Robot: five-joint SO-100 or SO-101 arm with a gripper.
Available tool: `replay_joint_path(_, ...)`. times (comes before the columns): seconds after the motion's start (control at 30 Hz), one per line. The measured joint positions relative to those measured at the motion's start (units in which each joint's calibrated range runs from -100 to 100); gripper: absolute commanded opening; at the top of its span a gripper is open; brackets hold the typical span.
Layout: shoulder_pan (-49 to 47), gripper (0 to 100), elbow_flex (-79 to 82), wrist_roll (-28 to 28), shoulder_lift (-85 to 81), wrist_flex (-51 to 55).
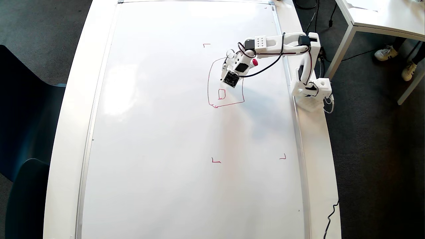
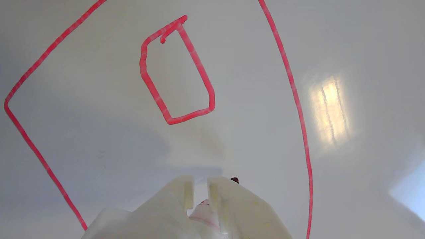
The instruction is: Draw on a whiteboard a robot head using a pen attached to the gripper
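Nearest your wrist camera, the gripper [image 2: 200, 181] had its two white fingers pressed close around the pen [image 2: 203, 207] (only a sliver of it showed between them). Just beyond, you had the robot head [image 2: 179, 71] on the whiteboard [image 2: 348, 49]: one closed red square inside a wider outline. From overhead, the drawing [image 1: 225, 91] sat near the board's right edge, with bare white board [image 1: 159, 132] stretching left and below.

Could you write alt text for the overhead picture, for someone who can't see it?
A small white robot arm reaches over a large whiteboard, its gripper holding a pen above a half-finished red drawing: an arched outline with a flat base and one small square inside. Small red corner marks sit elsewhere on the board.
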Motion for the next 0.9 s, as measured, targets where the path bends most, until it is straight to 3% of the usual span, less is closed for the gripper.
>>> replay_joint_path(0.9,0.45,1,-1.19,0.0,3.22,-2.53)
